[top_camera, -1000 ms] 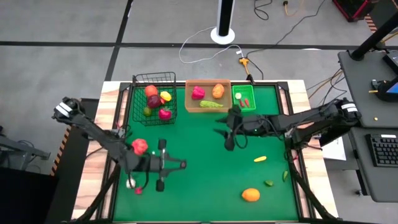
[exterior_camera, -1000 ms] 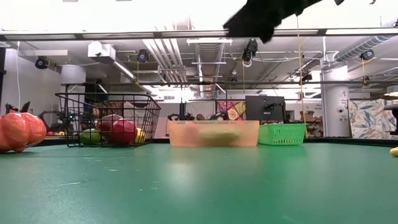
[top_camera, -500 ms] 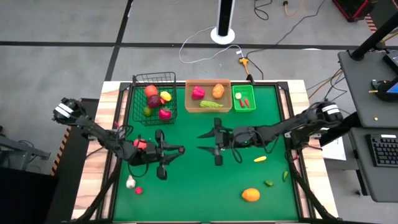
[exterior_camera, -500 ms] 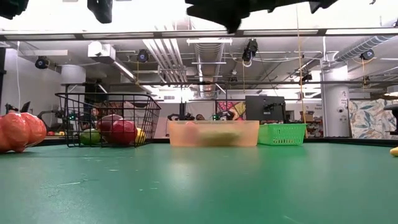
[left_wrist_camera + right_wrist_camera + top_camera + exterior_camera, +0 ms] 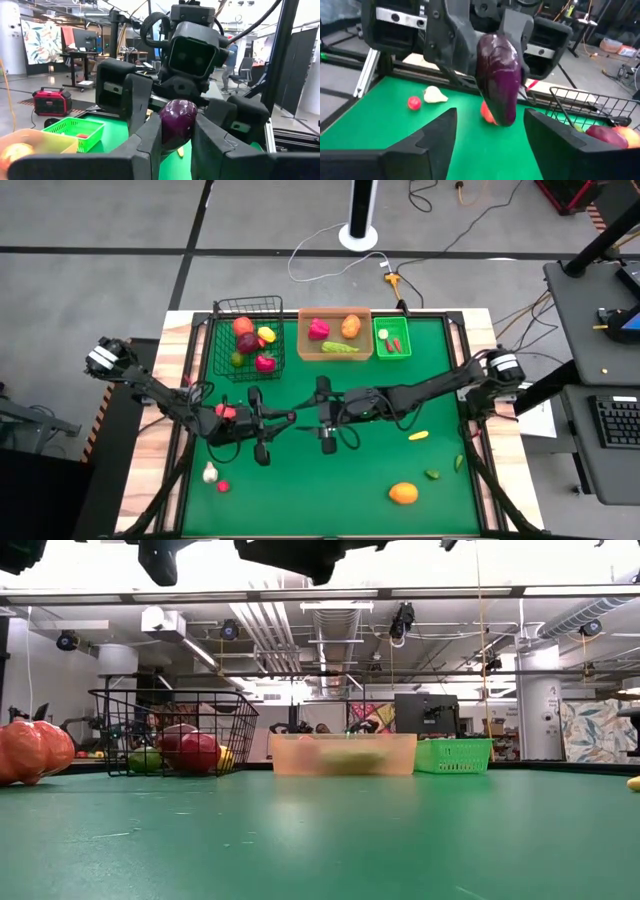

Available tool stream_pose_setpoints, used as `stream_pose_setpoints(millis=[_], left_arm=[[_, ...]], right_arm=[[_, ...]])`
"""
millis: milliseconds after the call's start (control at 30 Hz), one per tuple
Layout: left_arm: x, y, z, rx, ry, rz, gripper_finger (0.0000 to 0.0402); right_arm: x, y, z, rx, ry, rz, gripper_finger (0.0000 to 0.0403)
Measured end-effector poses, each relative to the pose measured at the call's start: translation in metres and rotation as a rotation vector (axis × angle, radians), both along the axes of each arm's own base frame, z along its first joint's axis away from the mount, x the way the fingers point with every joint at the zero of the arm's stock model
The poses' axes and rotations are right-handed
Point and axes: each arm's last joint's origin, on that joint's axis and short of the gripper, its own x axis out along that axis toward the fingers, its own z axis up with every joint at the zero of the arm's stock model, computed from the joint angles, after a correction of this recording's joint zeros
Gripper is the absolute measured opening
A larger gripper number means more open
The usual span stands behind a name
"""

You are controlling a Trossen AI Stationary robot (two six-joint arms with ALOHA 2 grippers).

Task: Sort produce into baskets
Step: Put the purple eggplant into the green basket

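The bench (image 5: 300,480) is a green mat framed in pale wood, standing on grey floor with cables; the low view shows an open workshop with ceiling pipes beyond it. Near the front left corner lie a pale garlic (image 5: 210,472) and a small red piece (image 5: 222,486), with a red piece (image 5: 226,412) just behind them beside the left arm. The left claw (image 5: 277,420), left of centre, is clamped on a purple eggplant (image 5: 177,121). Along the back edge, the wire basket (image 5: 222,362) holds red, yellow and green produce, the tan tray (image 5: 304,340) holds a pink piece, an orange one and a cucumber, and the green bin (image 5: 380,343) holds small chillies. At mid-bench the right claw (image 5: 318,412) faces the left one, its fingers spread wide either side of the eggplant. The front centre of the mat is bare. Toward the right edge lie a yellow chilli (image 5: 418,435), an orange (image 5: 403,493) and two green bits (image 5: 432,474).
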Motion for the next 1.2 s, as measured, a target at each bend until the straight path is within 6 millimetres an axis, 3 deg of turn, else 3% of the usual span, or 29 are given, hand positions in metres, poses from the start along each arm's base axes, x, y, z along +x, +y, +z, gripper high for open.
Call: stream_pose_setpoints(millis=[167, 300, 533, 967, 1100, 1200], left_arm=[[0.0, -0.0001, -0.0004, -0.002, 0.002, -0.001, 0.007], [0.0, -0.0001, -0.0011, 0.002, 0.008, -0.001, 0.007], [0.0, -0.0001, -0.0013, 0.002, 0.008, -0.001, 0.007], [0.0001, -0.0002, -0.002, -0.001, 0.014, -0.001, 0.007], [-0.0002, 0.0006, -0.0022, -0.031, 0.012, 0.027, 0.0076], [-0.0001, 0.0006, -0.003, -0.029, 0.019, 0.028, 0.0103]], right_arm=[[0.0059, 0.0013, -0.0014, -0.025, 0.026, 0.005, 0.0249], [0.0052, 0.0011, 0.0025, -0.022, 0.011, 0.003, 0.0243], [0.0052, 0.001, 0.0051, -0.021, 0.004, 0.001, 0.0193], [0.0051, 0.0006, 0.0048, -0.039, 0.014, 0.0, 0.0054], [0.0051, 0.0, 0.0044, -0.042, 0.019, -0.004, 0.0042], [0.0049, 0.0, 0.0033, -0.029, 0.034, -0.006, 0.0047]])
